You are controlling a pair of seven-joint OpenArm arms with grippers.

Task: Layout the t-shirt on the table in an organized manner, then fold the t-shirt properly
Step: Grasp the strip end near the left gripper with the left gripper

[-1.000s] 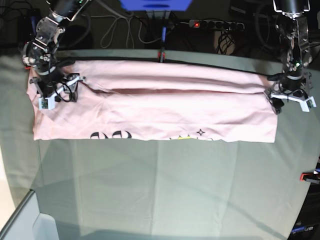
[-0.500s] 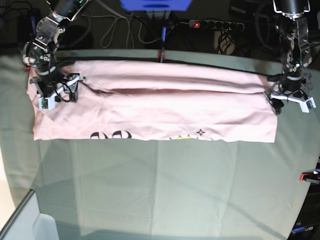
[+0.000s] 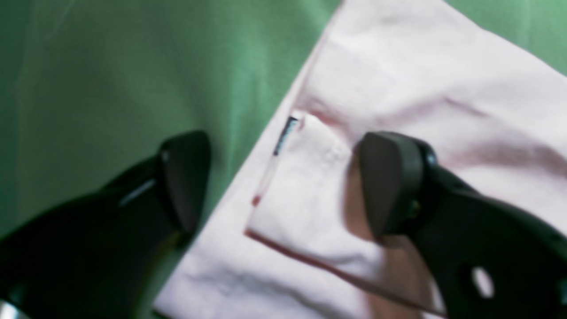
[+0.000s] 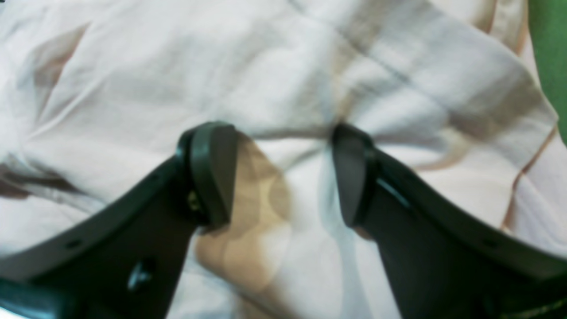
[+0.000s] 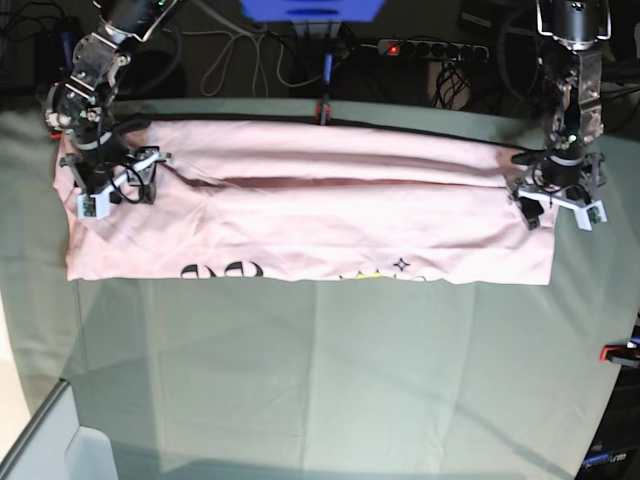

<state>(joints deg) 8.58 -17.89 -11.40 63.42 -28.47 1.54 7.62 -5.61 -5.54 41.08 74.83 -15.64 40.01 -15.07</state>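
The t-shirt (image 5: 310, 215) lies folded into a long band across the far half of the bench (image 5: 320, 380). The left gripper (image 3: 283, 186) stands at its edge with fingers (image 3: 390, 181) wide apart, holding nothing. The right gripper (image 4: 283, 173) has its fingers (image 4: 212, 168) parted, pressed onto bunched cloth

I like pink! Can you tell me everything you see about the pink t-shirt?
The t-shirt is pale pink, soft-looking cloth, folded into a long wide band across the far part of the grey-green table. Long creases run along it. Bits of black lettering and a little yellow print peek out at its near edge. One robot hand sits at each end, with fingers spread over the cloth.
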